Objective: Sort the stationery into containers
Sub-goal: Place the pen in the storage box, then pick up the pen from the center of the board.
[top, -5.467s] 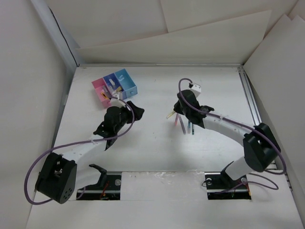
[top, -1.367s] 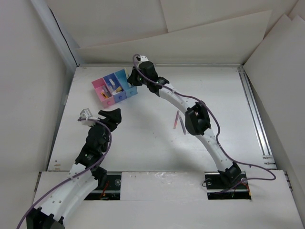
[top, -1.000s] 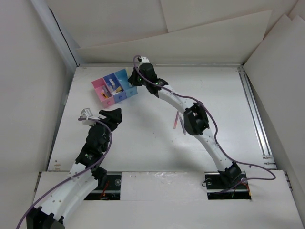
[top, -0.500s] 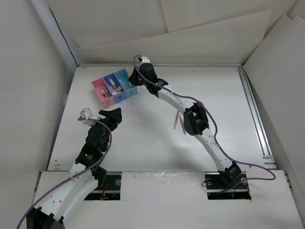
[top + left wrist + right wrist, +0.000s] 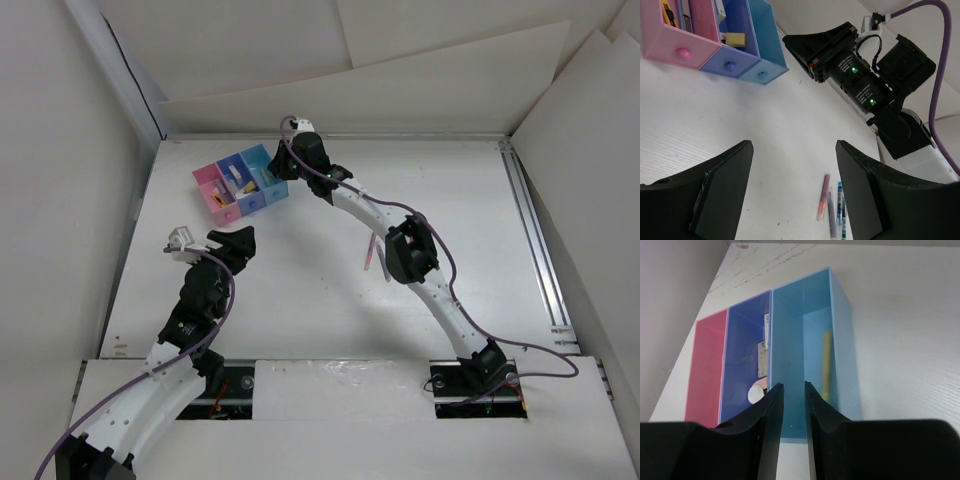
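The three joined containers, pink (image 5: 213, 192), dark blue (image 5: 237, 181) and light blue (image 5: 262, 170), stand at the back left. My right gripper (image 5: 279, 165) hovers at the light blue bin (image 5: 840, 340). Its jaws stand a narrow gap apart with nothing between them (image 5: 794, 405). A thin yellow pen (image 5: 826, 362) lies inside that bin. Tan blocks (image 5: 762, 357) lie in the dark blue bin (image 5: 742, 370). A yellow-black stick (image 5: 666, 10) lies in the pink bin (image 5: 675, 37). Pink (image 5: 822, 196), purple (image 5: 831, 216) and blue (image 5: 840, 201) pens lie on the table. My left gripper (image 5: 795, 195) is open and empty, short of them.
The right arm's elbow (image 5: 405, 250) hangs over the loose pens (image 5: 373, 252). White walls close the table (image 5: 300, 290) in at the left, back and right. A metal rail (image 5: 528, 230) runs along the right side.
Since 5.5 s ago the right arm swung from the pen pile to the bins and the left arm pulled back from them. Over the last second the right gripper edged left, then held.
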Robot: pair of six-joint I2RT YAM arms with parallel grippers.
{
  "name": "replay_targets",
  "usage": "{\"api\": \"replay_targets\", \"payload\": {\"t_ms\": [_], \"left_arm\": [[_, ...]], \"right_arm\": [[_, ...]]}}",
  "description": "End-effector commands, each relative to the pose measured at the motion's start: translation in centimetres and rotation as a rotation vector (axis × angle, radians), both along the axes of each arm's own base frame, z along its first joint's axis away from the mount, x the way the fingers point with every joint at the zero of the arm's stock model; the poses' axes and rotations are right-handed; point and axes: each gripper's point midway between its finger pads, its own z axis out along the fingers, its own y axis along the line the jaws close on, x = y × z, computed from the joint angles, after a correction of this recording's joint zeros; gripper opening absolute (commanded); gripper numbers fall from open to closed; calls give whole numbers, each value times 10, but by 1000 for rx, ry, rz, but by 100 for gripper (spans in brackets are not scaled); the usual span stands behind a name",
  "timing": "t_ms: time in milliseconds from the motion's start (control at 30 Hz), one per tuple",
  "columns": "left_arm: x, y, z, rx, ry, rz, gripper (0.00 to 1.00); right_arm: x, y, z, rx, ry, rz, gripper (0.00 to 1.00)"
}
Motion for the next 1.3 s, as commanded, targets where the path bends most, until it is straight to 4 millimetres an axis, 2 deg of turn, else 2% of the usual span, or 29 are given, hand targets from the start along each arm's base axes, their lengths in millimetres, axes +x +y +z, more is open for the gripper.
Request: {"api": "replay_targets", "payload": {"t_ms": [0,133,233,333,367,467,500,567,600,633,667,700,733,800,833,900,933,967,1067,1200,1267], "left_arm": [[0,-2,6,-3,-33,-9,64],[0,-3,6,-4,-33,-18,64],[0,-3,6,-4,-33,-18,64],[0,-3,6,-4,-33,-18,64],[-1,-5,6,6,-33,-33,64],[-1,-13,11,24,-57,-81,64],[0,-16,9,36,-54,-92,64],[0,-24,9,53,-58,-141,64],[3,-28,10,71,-62,-156,64],[3,-31,9,72,-58,-170,64],[5,-37,8,87,-53,-201,64],[6,-39,3,92,-37,-212,64],[7,-42,2,92,-35,-222,64],[8,-47,0,104,-22,-247,64],[10,-51,1,103,-22,-262,64],[9,-55,1,110,-26,-286,64],[9,-55,1,110,-26,-286,64],[9,-55,1,110,-26,-286,64],[9,-56,8,100,-54,-293,64],[8,-58,8,99,-54,-302,64],[8,-58,8,99,-54,-303,64]], "right_arm": [[-5,15,37,47,-82,39,30],[-10,15,29,26,-65,26,30],[-9,9,40,21,-84,2,32],[-18,-1,75,49,-121,-11,32],[-26,-9,103,76,-152,-12,32],[-41,-31,148,114,-209,-57,30],[-55,-48,173,134,-236,-77,25],[-63,-76,188,127,-249,-165,17],[-78,-96,190,120,-232,-204,13],[-84,-109,186,120,-212,-243,7],[-97,-135,167,94,-156,-320,3],[-94,-141,167,88,-162,-359,3],[-110,-162,143,59,-88,-406,0],[-124,-191,117,14,-31,-502,0],[-141,-209,86,-56,30,-525,0],[-153,-235,56,-96,111,-615,0],[-161,-243,38,-137,149,-635,4],[-175,-257,12,-208,219,-666,13],[-195,-268,-13,-284,275,-660,21],[-205,-266,-19,-297,286,-646,34],[-207,-265,-25,-304,304,-643,36]]}}
